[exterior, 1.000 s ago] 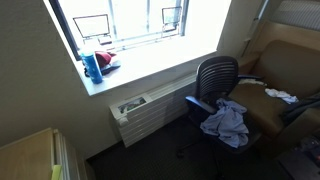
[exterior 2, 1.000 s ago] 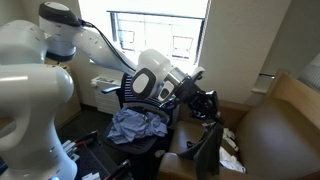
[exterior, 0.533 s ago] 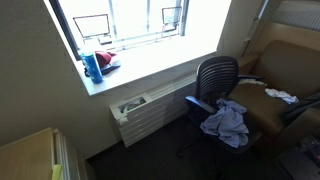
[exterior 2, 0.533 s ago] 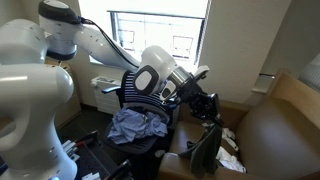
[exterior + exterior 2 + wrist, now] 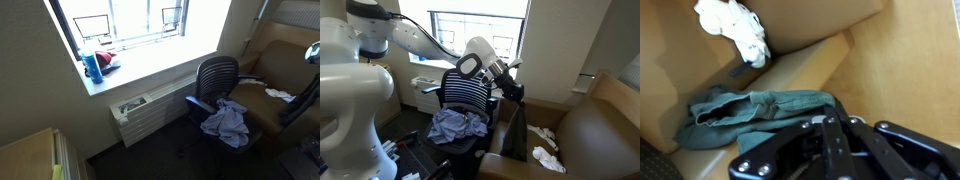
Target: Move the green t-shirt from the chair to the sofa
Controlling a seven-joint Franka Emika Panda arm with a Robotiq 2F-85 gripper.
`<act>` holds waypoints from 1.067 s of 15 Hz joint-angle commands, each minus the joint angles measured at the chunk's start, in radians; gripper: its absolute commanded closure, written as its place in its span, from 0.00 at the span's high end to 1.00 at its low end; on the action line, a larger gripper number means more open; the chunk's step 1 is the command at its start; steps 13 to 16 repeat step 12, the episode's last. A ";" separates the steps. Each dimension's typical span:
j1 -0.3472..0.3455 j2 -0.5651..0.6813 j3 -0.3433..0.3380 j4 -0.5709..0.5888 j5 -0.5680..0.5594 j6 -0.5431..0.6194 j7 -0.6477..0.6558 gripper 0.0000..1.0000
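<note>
The green t-shirt [image 5: 517,138] hangs limp over the sofa [image 5: 595,130] seat, its top pinched between the jaws of the gripper [image 5: 512,96], the arm [image 5: 420,40] stretched level above the sofa's near edge, a white cloth [image 5: 548,158] on the sofa cushion below and the chair [image 5: 465,92] just beside the sofa.

bright window [image 5: 135,18] above a white wall heater [image 5: 150,112], dark floor [image 5: 150,160].

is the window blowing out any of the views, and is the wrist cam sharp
in both exterior views the window is blown out, glare whitening the sill; wrist view is soft, the pincer dark and blurred up close, the green t-shirt evenly lit
</note>
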 commanded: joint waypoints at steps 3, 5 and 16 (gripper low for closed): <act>0.062 -0.043 0.012 0.005 -0.094 0.077 0.105 0.11; 0.050 -0.043 0.013 -0.001 -0.095 0.077 0.104 0.25; 0.037 -0.038 0.023 -0.011 -0.178 0.078 0.147 0.59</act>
